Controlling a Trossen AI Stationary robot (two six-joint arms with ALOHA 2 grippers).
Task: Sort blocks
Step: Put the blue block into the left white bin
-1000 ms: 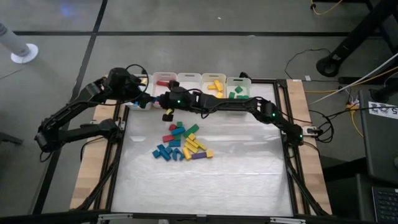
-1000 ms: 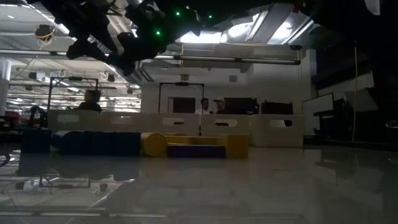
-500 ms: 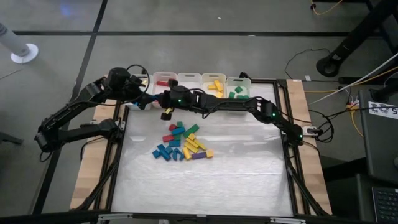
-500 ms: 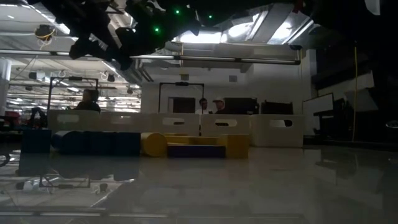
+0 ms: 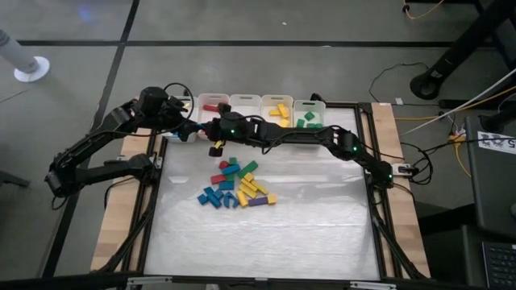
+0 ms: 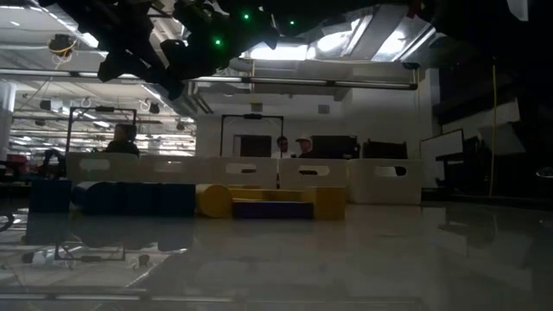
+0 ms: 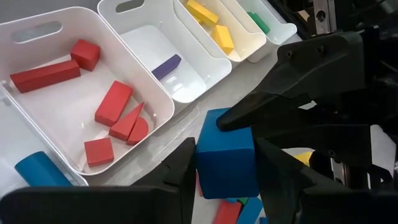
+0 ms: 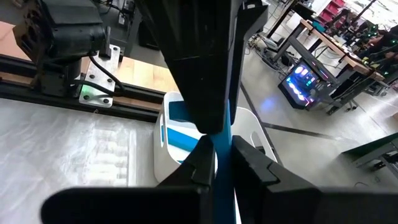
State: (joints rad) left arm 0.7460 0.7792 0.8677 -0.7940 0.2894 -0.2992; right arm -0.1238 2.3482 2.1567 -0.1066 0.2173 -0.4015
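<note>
Gripping a blue cube (image 7: 225, 152) — both grippers met above the white bins (image 5: 242, 103).
The left gripper (image 7: 224, 165), wider a second before, had closed its fingers on the smooth, matte cube; the right gripper (image 8: 216, 158) pinched it too, beside the loose blocks (image 5: 235, 184).

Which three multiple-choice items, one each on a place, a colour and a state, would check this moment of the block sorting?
1. The purple block lies:
A) on the table
B) in the bin beside the one with the red blocks
C) among yellow blocks

2. The cube between the left gripper's fingers is:
A) green
B) yellow
C) blue

3. The right gripper is:
A) shut
B) wide open
C) holding a red bar

Key: B, the left wrist view shows it in the neighbouring bin; C, the cube is plainly blue; A, its fingers are closed on the cube in the right wrist view.
</note>
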